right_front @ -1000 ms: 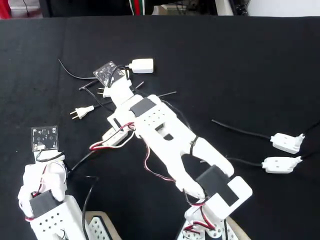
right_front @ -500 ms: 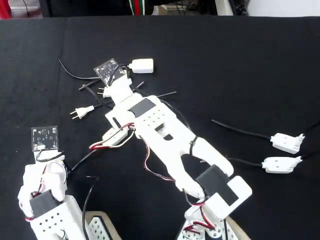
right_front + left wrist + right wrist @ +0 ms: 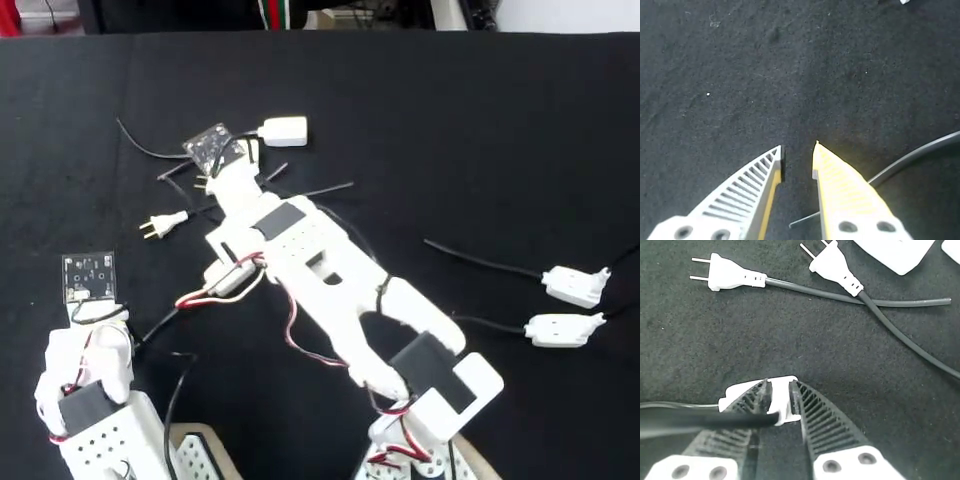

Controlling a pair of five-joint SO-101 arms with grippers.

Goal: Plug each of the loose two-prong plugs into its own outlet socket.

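Black cloth point(image 3: 740, 75) under left gripper point(image 3: 797, 149), nearest: fingers slightly apart, nothing between. Right gripper point(image 3: 779, 390) farther out, pinching white cord end point(image 3: 735, 392); plug or socket, cannot tell. Just beyond: plug point(image 3: 730, 274), second plug point(image 3: 835, 265), cords crossing; block point(image 3: 895, 252) behind. 2 sockets point(image 3: 573, 285) close together, off to right. Advice: hold squarely, lift clear of crossed cords, line prongs with slots before pushing.

right arm point(image 3: 330, 270), left arm point(image 3: 110, 435): white with black blocks | wires point(image 3: 200, 297): red and white | left gripper point(image 3: 797, 150): one white finger, one yellow, both ribbed
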